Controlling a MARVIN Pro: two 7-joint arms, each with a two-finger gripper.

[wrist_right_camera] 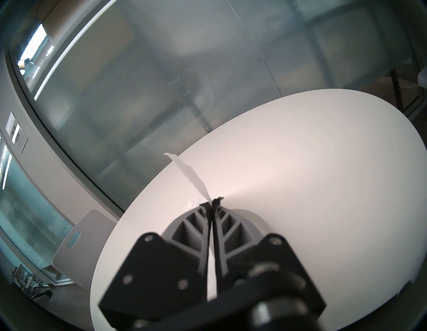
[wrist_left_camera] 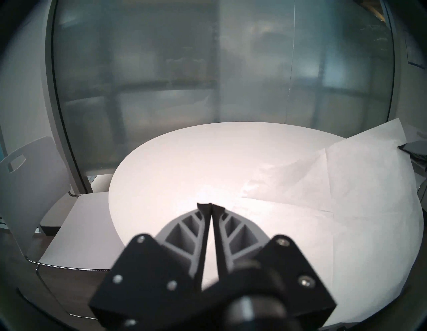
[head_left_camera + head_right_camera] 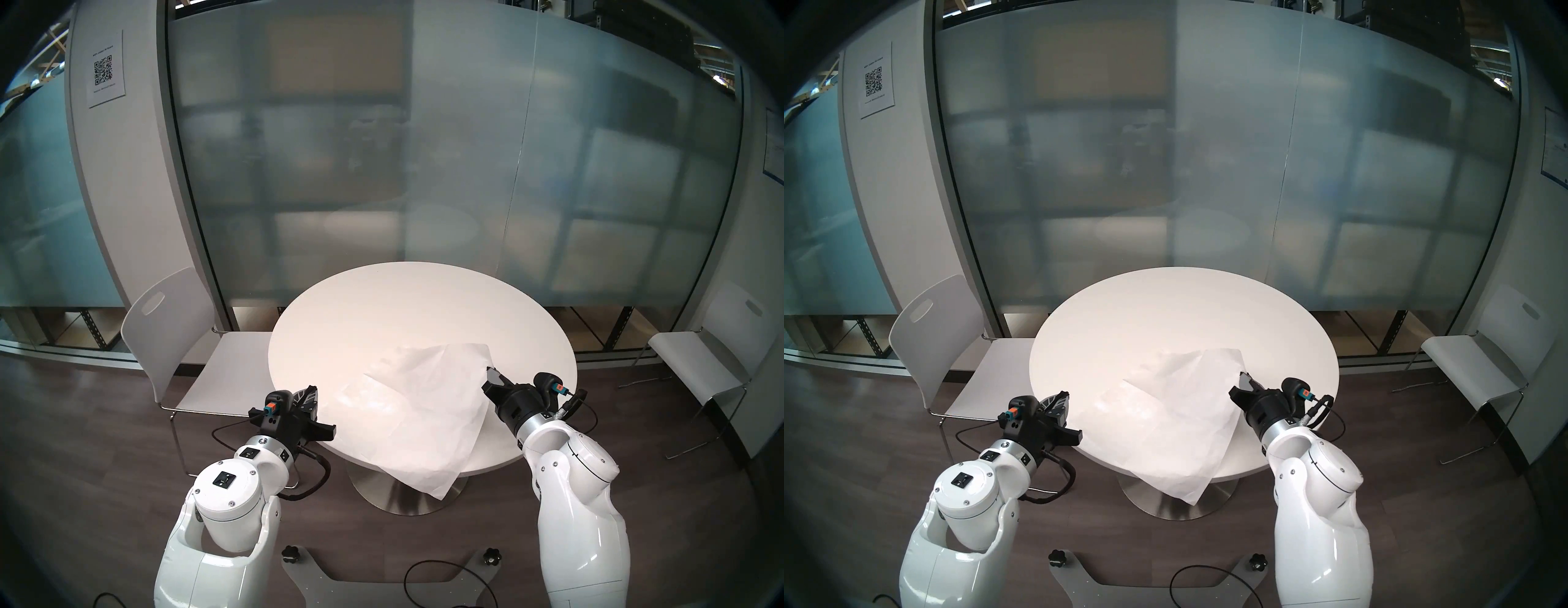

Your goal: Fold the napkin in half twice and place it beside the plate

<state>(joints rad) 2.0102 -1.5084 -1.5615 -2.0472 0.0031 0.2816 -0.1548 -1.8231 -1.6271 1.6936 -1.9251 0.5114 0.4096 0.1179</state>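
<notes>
The napkin [image 3: 424,403] is a large creased white sheet on the near middle part of the round white table [image 3: 382,305]. One corner hangs over the table's front edge. My right gripper [image 3: 490,371] is shut on the napkin's right edge and holds that side raised. In the right wrist view the sheet [image 1: 189,171] runs edge-on up from the closed fingertips [image 1: 206,204]. My left gripper [image 3: 312,395] is shut and empty at the table's left front edge, just left of the napkin's [image 2: 346,208] left corner. The plate does not show in any view.
A white chair [image 3: 169,339] stands at the table's left, its seat against the rim. A second white chair [image 3: 700,361] stands further right. The table rests on a metal pedestal base [image 3: 394,496]. A frosted glass wall [image 3: 424,170] runs behind.
</notes>
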